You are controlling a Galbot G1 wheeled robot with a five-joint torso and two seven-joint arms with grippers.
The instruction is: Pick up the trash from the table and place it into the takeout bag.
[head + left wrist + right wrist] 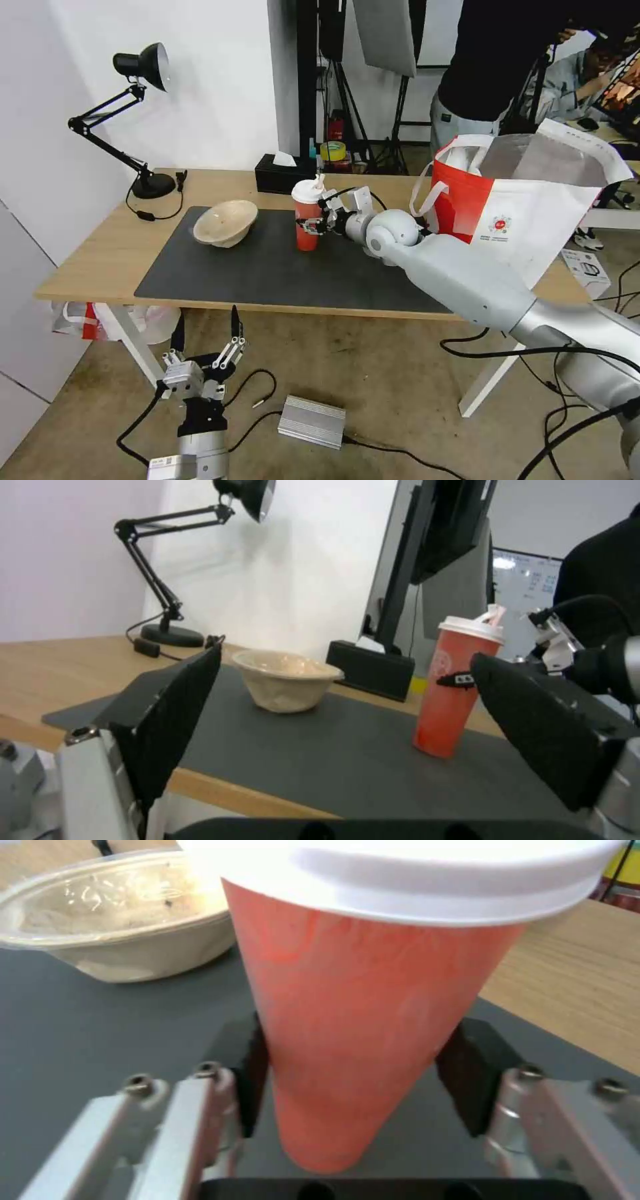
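Trash on the table [100, 257] is being cleared one piece at a time, and the red drink cup [307, 223] is the piece in hand. It is standing upright near the middle of the dark grey mat [267, 270], toward the mat's far edge, with the beige pulp bowl [225, 223] sitting well apart from it by the mat's far left corner. The right gripper [313, 223] is reaching in from the side with its fingers spread, one black pad [250, 1075] touching or nearly touching the cup wall and the other just beside it, not yet squeezing. For a sound grasp, the pads are probably best closing gently on the lower half of the cup, since a paper wall is likely to buckle and the white lid [400, 875] could pop off under a hard pinch. Keeping the cup upright while lifting seems wise, in case liquid is inside. The takeout bag [527, 220] is standing open at the table's right end, close enough for a short carry. The left gripper [207, 343] is held spread in front of the table's near edge, idle.
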